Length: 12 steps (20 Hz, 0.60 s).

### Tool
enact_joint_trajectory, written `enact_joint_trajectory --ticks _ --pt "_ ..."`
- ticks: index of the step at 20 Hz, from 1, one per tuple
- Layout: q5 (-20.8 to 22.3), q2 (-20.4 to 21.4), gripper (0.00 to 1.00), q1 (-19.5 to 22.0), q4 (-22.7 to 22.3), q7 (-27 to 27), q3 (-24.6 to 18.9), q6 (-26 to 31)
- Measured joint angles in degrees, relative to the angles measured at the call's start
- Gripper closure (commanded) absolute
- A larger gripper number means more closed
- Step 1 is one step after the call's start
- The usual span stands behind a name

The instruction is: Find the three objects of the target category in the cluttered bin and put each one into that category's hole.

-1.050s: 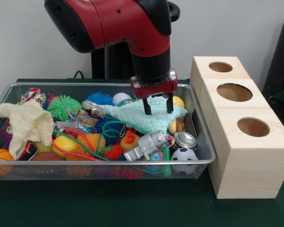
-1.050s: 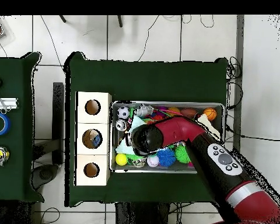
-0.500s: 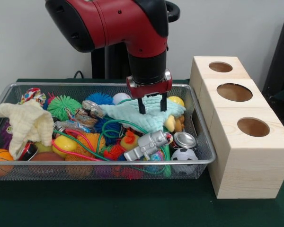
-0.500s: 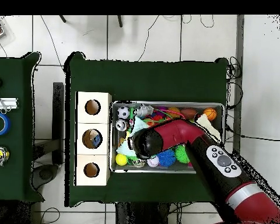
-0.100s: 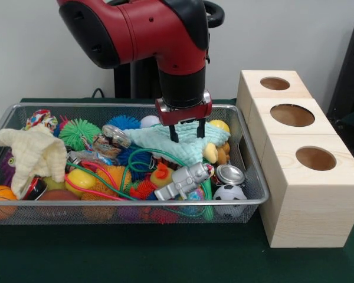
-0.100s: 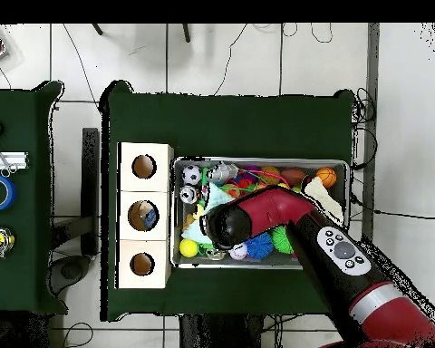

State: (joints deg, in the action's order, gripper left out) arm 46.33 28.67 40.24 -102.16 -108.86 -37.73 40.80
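The claw [image 5: 186, 132] hangs from the red and black arm [image 5: 159, 41] in the upper middle of the front view, its two dark fingers [image 5: 173, 133] a little apart, their tips pressed into a pale green cloth [image 5: 180, 144]; whether they have hold of the cloth cannot be told. The cloth lies spread across the right half of a wire mesh bin [image 5: 251, 171] heaped with toys. At the bin's left side a cream cloth [image 5: 32, 154] drapes over the pile, with an orange basketball [image 5: 0, 197] below it. Near the bin's front right lie a silver toy robot [image 5: 186, 180], a tin can [image 5: 230, 174] and a small soccer ball [image 5: 229, 194]. To the right of the bin, three pale wooden boxes [image 5: 295, 177] stand in a row, each with a round hole on top. In the overhead view the arm covers the middle of the bin [image 6: 348, 172].
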Motion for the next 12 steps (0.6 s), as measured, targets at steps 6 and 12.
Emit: enact_joint_trajectory --ticks 6,12 --pt "1.5 -0.4 1.00 -0.1 -0.9 0.0 0.3 -1.8" --pt "1.8 -0.3 1.00 0.2 -1.6 0.0 0.3 -2.7"
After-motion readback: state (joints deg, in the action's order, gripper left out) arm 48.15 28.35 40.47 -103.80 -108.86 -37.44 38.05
